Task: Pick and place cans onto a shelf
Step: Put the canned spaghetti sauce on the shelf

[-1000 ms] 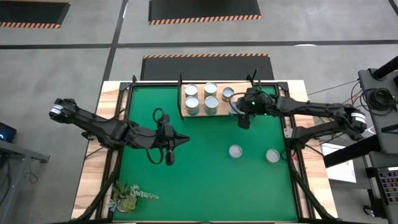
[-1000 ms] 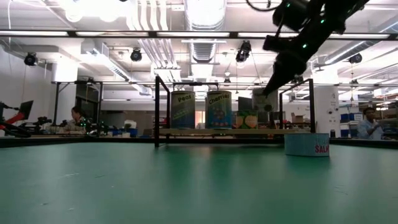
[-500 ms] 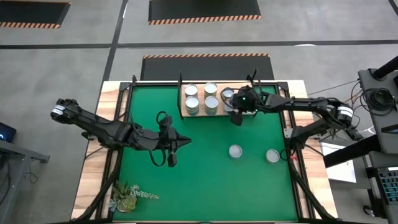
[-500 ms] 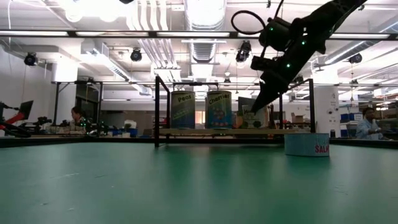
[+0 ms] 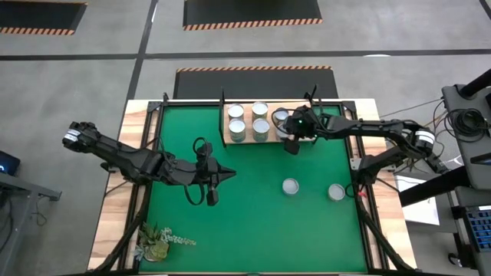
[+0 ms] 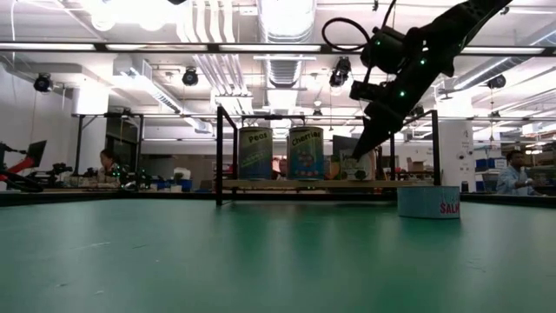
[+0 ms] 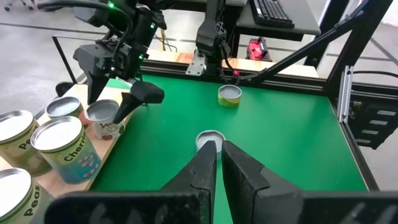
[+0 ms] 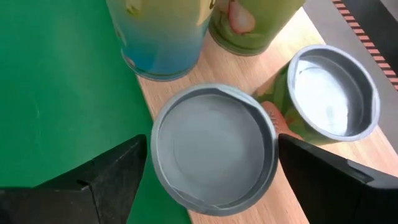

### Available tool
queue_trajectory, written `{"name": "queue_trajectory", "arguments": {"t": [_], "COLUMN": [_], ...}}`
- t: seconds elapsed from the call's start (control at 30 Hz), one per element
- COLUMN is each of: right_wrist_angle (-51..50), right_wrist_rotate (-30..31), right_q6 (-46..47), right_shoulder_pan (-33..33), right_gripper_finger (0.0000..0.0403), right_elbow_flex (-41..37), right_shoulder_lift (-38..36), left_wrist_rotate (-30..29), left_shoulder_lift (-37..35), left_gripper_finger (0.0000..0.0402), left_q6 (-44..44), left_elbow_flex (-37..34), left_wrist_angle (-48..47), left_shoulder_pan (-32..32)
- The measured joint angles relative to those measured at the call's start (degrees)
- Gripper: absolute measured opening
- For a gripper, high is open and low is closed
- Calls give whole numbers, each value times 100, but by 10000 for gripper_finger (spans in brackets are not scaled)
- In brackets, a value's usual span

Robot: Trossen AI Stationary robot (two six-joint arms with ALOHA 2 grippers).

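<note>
Overhead, right gripper (image 8: 208,163) open, straddling round silver-topped can (image 8: 213,148) on wooden shelf (image 8: 348,180).

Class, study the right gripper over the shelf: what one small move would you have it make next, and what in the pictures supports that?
Probably lift straight up and clear. The right gripper stands open, its fingers apart on either side of a can that already rests on the shelf beside the other cans. Two cans on the green mat still wait: one and another.

Lighting: bright, even, from ceiling lamps (image 6: 287,16) that flare white in my low view. Shadows: soft, short. Glare: pale sheen on can tops (image 8: 214,148). Focus: my right hand's (image 8: 211,171) fingers blurred up close.
</note>
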Motion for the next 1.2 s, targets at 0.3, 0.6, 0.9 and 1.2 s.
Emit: {"name": "queue_trajectory", "arguments": {"t": [0.3,0.6,0.9,1.2], "right_wrist_angle": [-547,-2018,-1816,-1206], "right_wrist_rotate": [46,-885,-691,-341], "right_q6": [-37,283,565,238], "right_shoulder_pan": [5,33,112,101], "right_gripper_finger": [335,301,122,12], "right_elbow_flex": [266,831,306,192], "right_shoulder_lift": [-362,-702,-584,-483], "left_wrist_rotate": [2,-4,-539,-752], "left_shoulder_lift": [0,0,19,57], "left_gripper_finger": [8,8,8,8], "left_q6": [56,581,1173,1285], "left_elbow_flex": [0,0,-87,-87], "left_wrist_angle": [-1,-1,29,41], "left_shoulder_pan": [0,0,0,0]}}
